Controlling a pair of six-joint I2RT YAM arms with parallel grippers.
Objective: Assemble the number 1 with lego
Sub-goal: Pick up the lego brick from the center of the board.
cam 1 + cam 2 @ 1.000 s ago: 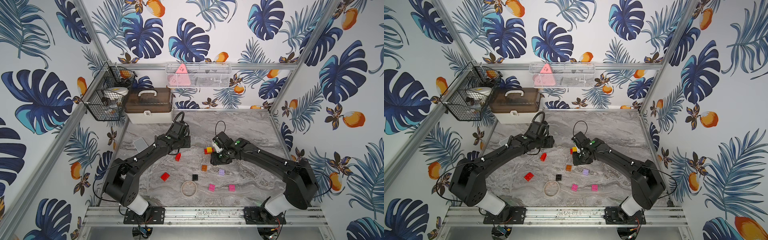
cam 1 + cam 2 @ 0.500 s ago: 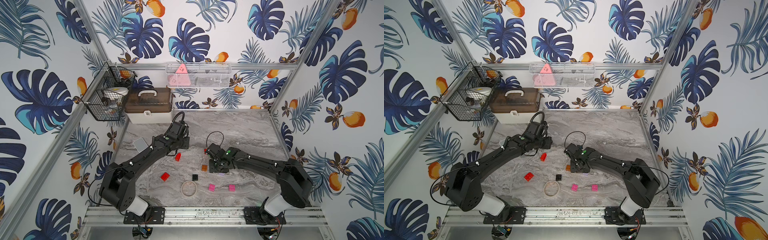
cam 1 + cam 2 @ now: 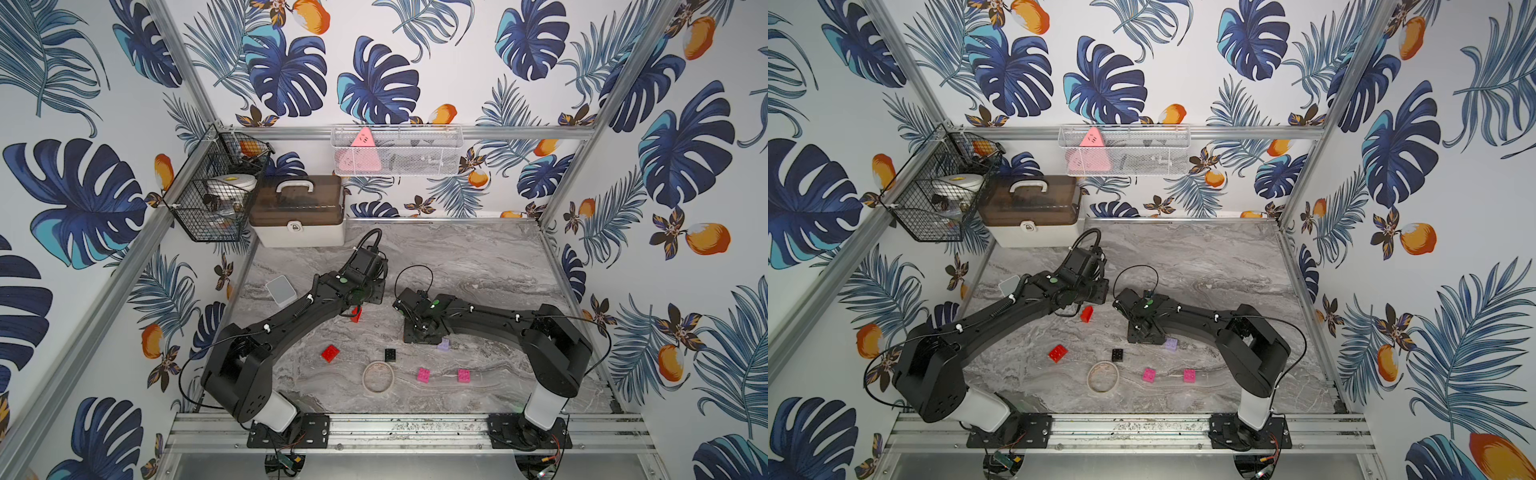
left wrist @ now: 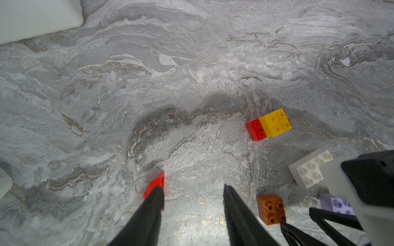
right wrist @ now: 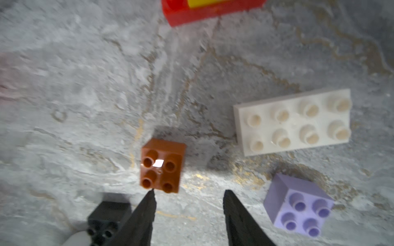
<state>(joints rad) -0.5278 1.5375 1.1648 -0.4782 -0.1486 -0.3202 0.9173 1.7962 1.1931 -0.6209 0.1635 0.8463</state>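
Hovering my right gripper [image 5: 189, 192], jaws parted and empty, at the orange brick [image 5: 162, 166]; left gripper [image 4: 192, 187] equally spread, empty

Black arms [image 3: 291, 320], white bases [image 3: 274, 409], looped cables [image 3: 367, 236]; left hand [image 4: 193, 187] and right hand [image 5: 188, 196] black, tapered.

The right gripper [image 5: 189, 192] is swinging toward seven o'clock across the table [image 3: 478, 266] in both top views, and its wrist is now covering the orange brick [image 5: 162, 165] and the red-and-yellow stack [image 4: 269, 124], both in the open a second ago. Its jaws are widening. The lilac brick [image 3: 444, 344] is now half-hidden at the wrist's five o'clock corner. The left arm [image 3: 291, 318] has barely moved.
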